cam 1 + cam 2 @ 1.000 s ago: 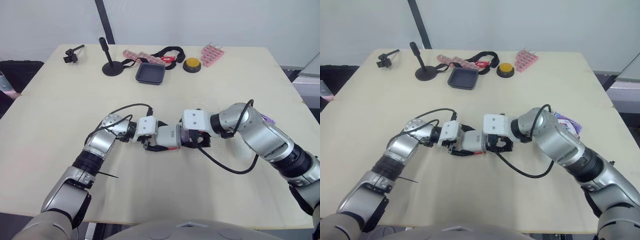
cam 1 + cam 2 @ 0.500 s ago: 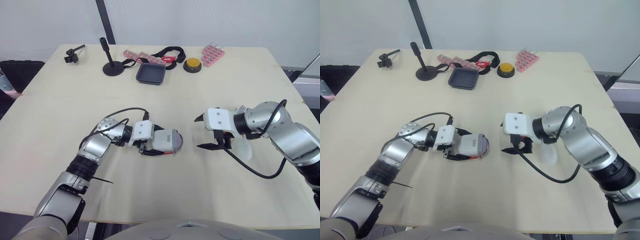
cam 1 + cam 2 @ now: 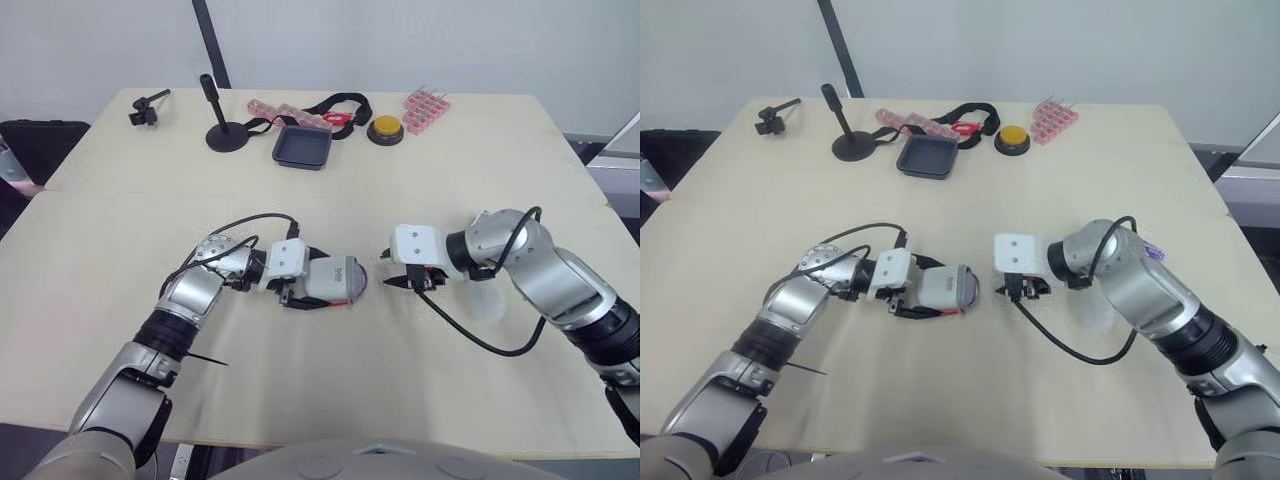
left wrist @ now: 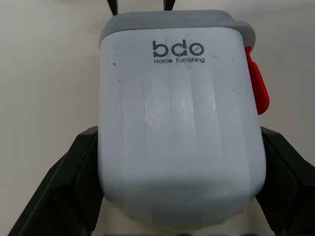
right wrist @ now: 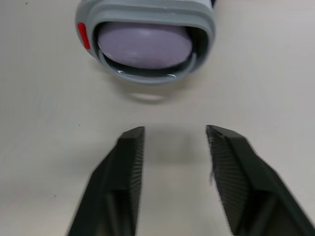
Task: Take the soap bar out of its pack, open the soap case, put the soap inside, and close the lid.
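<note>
Surface: pale wooden table point(image 3: 120, 230) before a light grey wall. Along the far edge, left to right: small black clamp point(image 3: 147, 106), black post on a round base point(image 3: 222, 125), dark square tray point(image 3: 302, 146), black strap point(image 3: 335, 102), round yellow button point(image 3: 384, 128), pink plastic rack point(image 3: 425, 108).

Near the centre of the table, the left gripper point(image 4: 179, 142) clamps the white plastic soap case with grey rim point(image 3: 335, 279). One black finger presses each long side. The case lies on its side, with the red latch point(image 4: 257, 83) on one edge and its mouth turned right.

Mouth is uncovered. The pale purple soap bar point(image 5: 144, 45) sits inside, just behind the grey rim.

The right gripper point(image 5: 174, 135) is just right of the case mouth, pointing at it and not touching it. Fingers are spread with bare table between them; nothing held.

A pale translucent object point(image 3: 487, 300) lies on the table beside the right forearm; what it is cannot be told. A bit of purple packaging point(image 3: 1152, 254) shows on the far side of that arm.
</note>
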Motion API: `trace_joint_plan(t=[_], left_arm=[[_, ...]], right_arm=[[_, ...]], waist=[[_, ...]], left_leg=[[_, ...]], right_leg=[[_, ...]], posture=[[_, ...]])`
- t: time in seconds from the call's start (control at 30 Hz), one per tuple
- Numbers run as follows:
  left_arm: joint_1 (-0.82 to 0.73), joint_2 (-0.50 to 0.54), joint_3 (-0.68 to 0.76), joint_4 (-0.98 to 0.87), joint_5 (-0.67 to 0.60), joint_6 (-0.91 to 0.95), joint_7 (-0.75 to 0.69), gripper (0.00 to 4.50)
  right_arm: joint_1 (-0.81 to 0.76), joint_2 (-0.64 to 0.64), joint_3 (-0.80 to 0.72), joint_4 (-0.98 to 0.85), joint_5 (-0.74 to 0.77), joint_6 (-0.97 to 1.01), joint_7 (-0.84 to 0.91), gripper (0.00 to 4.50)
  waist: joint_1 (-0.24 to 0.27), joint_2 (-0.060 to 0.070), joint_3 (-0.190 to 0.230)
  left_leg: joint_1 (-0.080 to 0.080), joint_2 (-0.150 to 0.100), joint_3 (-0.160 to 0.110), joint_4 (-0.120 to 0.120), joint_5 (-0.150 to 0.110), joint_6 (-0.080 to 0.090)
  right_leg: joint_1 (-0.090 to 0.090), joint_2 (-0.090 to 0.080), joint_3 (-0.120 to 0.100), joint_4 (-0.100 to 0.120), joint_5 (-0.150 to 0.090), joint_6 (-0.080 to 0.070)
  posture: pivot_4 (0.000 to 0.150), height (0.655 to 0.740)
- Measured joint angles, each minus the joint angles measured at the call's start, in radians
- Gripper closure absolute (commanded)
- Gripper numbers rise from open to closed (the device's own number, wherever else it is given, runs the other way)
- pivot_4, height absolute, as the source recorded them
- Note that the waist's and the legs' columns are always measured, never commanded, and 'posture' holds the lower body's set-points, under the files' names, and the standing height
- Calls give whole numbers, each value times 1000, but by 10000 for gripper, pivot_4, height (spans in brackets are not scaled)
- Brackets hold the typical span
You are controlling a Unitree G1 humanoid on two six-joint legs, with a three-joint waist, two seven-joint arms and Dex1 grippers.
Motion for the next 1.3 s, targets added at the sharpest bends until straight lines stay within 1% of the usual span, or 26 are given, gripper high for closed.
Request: trace_joint_plan(t=[0.03, 0.07, 0.1, 0.37, 0.57, 0.7, 0.83, 0.97, 1.07, 1.2, 1.3], left_arm=[[-1, -1, 0, -1, 0, 0, 0, 10195], [-2, -3, 0, -3, 0, 0, 1, 10195], [-2, -5, 0, -4, 0, 0, 1, 10195], [-10, -20, 0, -5, 0, 1, 5, 10195], [-12, -37, 0, -1, 2, 2, 14, 10195], [-15, -41, 4, 7, 1, 9, 21, 10195], [-17, -39, 10, 7, 1, 12, 22, 10195], [-13, -32, 8, -5, 0, 16, 22, 10195], [-1, -10, 11, -24, -4, 21, 22, 10195], [15, 11, 22, -56, -29, 38, 23, 10195], [42, 43, 44, -120, -67, 74, 19, 10195]], right_arm=[[0, 0, 0, -1, 0, -1, 0, 37085], [2, -1, 0, -3, -2, -1, 2, 41985], [5, -1, 0, -3, -2, -2, 4, 44855], [14, 21, 31, -5, -14, -11, 17, 44855], [0, 46, 82, -1, -71, -29, 14, 44855], [-27, 75, 83, 21, -82, -11, 14, 44855], [-32, 75, 84, 26, -100, -18, 12, 44855], [7, 54, 86, 63, -158, -111, -30, 44855], [14, 58, 77, 117, -208, -119, -91, 44855], [13, 77, 34, 128, -218, -100, -126, 33562], [13, 63, -24, 112, -197, -66, -124, 23616]], waist=[[0, 0, 0], [-1, 0, 0], [-1, 0, 0], [-2, 0, 0], [-3, 0, 0], [-3, 0, 0], [-1, 0, 0], [-1, 0, 0], [-7, 0, 0], [-8, 1, 1], [-6, 1, 1]], left_leg=[[0, 0, 0, 0, 0, 0], [0, 0, 0, 0, 0, 0], [0, 0, 0, 0, 0, 0], [0, 0, 0, 0, 0, 0], [0, 0, 0, 0, 0, 0], [0, 0, 0, 0, 0, 0], [0, 0, 0, 0, 0, 0], [0, 0, 0, 0, 0, 0], [0, 0, 0, 0, 0, 0], [0, 0, 0, 0, 0, 0], [0, 0, 0, 0, 0, 0]], right_leg=[[0, 0, 0, 0, 0, 0], [0, 0, 0, 0, 0, 0], [0, 0, 0, 0, 0, 0], [0, 0, 0, 0, 0, 0], [0, 0, 0, 0, 0, 0], [0, 0, 0, 0, 0, 0], [0, 0, 0, 0, 0, 0], [0, 0, 0, 0, 0, 0], [0, 0, 0, 0, 0, 0], [0, 0, 0, 0, 0, 0], [0, 0, 0, -1, 0, 0]], posture=[[1500, 7400], [1500, 7400], [1500, 7400], [1500, 7400], [1500, 7400], [1500, 7400], [1500, 7400], [1500, 7400], [1500, 7400], [1500, 7400], [1500, 7400]])
